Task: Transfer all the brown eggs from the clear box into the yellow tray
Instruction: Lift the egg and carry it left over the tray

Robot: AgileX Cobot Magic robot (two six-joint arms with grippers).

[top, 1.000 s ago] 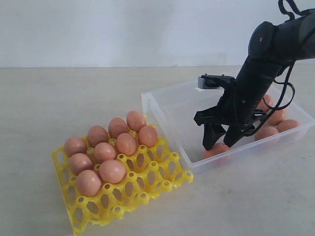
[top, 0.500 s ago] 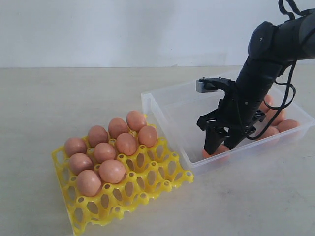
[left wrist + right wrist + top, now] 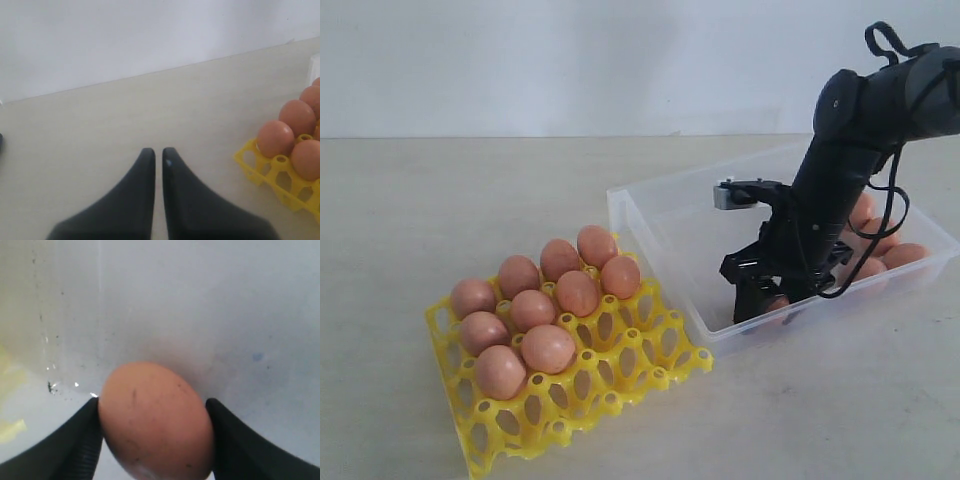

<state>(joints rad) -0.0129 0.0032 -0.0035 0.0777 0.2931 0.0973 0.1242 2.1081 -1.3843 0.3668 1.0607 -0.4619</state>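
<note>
One smooth pinkish-brown egg [image 3: 155,420] sits between the fingers of the right end effector [image 3: 767,308], low inside the shallow clear plastic box [image 3: 642,236], near the box's front wall. Once it is gripped, lift straight and gently, clearing that wall, toward the bright yellow lattice tray [image 3: 620,375] beside the box.

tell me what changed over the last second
The right tool sank lower into the clear box over the brown egg by its front wall, hiding most of that egg in the exterior view; its fingers now sit close on both sides, grip unclear. The yellow tray, the eggs in it and the box stayed put.
</note>
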